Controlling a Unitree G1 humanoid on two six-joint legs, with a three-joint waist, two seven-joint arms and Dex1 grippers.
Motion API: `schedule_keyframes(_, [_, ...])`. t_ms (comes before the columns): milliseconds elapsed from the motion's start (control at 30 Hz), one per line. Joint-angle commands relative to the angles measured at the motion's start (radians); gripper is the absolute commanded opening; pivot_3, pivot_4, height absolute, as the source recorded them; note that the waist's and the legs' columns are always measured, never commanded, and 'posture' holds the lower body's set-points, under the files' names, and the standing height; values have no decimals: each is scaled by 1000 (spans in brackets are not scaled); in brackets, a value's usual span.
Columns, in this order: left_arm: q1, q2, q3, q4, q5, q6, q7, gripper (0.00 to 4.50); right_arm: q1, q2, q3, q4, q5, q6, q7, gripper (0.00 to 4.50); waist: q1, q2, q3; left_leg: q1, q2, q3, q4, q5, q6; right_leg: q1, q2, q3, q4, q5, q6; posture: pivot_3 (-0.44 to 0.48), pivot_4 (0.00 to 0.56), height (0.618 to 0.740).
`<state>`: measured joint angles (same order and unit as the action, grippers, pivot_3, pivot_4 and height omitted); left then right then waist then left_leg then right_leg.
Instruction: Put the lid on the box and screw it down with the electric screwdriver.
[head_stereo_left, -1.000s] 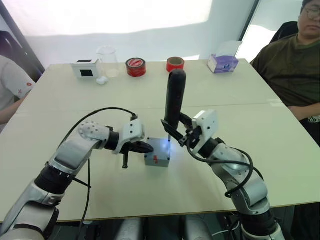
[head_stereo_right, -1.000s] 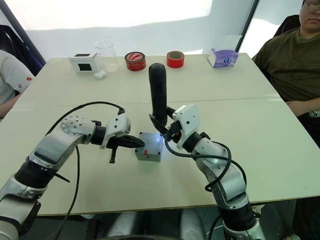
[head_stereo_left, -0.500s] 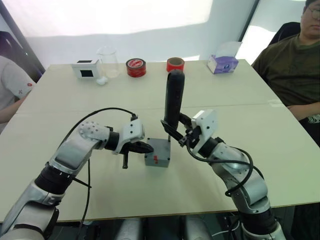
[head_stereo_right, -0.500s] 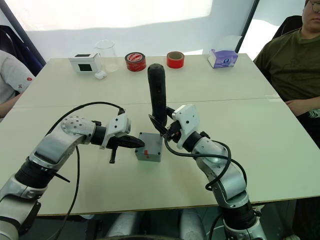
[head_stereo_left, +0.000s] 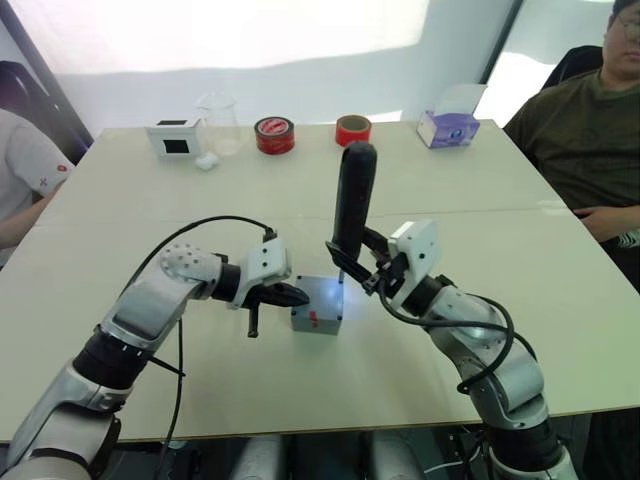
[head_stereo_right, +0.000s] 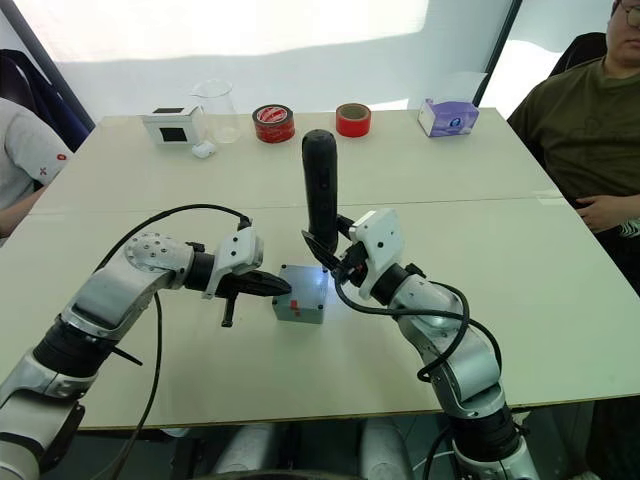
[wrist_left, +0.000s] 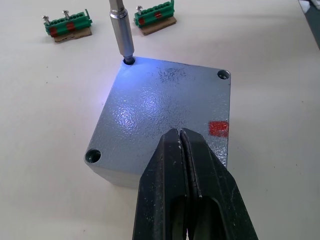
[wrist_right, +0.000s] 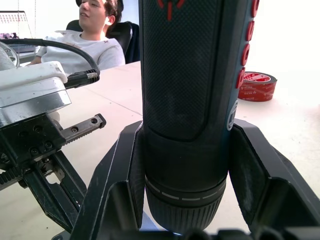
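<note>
The grey box (head_stereo_left: 316, 320) sits mid-table with the lid (wrist_left: 165, 105) on top, and a red mark (wrist_left: 218, 128) shows on its side. My left gripper (head_stereo_left: 298, 295) is shut, with its tips resting on the lid's left edge. My right gripper (head_stereo_left: 353, 266) is shut on the black electric screwdriver (head_stereo_left: 352, 200), held upright. The metal bit (wrist_left: 122, 30) stands in a corner screw hole of the lid, and the tip light casts a blue glow there. Two other corner holes are in sight in the left wrist view.
Two green terminal blocks (wrist_left: 67, 25) lie just beyond the box. At the table's far edge stand a white box with a black screen (head_stereo_left: 173, 138), a glass beaker (head_stereo_left: 215, 110), two red tape rolls (head_stereo_left: 273, 134) and a tissue box (head_stereo_left: 447, 127). People sit at the left (head_stereo_left: 25, 170) and right (head_stereo_left: 580, 130).
The screwdriver's tip light was on a second ago, off half a second ago, and glows again now. Both arms and the box stay about where they were.
</note>
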<state>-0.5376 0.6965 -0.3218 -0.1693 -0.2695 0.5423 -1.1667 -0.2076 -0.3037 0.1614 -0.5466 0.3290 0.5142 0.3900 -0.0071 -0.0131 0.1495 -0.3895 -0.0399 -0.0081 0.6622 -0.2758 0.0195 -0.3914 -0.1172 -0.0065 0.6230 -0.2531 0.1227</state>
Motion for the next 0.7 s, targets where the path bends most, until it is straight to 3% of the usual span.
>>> schedule_keyframes(33, [23,0,-21,2,19,14,6,0,37,-8,23,107,0,151,-20,1743,-1,0,-1,0,0,0,0,0,0,0,0,0,-1,0,0,0,150,740])
schedule_keyframes(467, [35,4,-15,-4,18,16,14,0,10,-16,15,99,18,151,1,1743,-1,-1,-8,0,0,-1,-7,0,0,1,-3,0,-9,0,-1,0,150,740])
schedule_keyframes(700, [37,12,-2,23,20,-9,4,0,-272,-79,-252,-27,242,215,28,1743,4,6,2,-3,0,-1,-9,0,0,-3,-4,0,-10,1,-2,0,150,740])
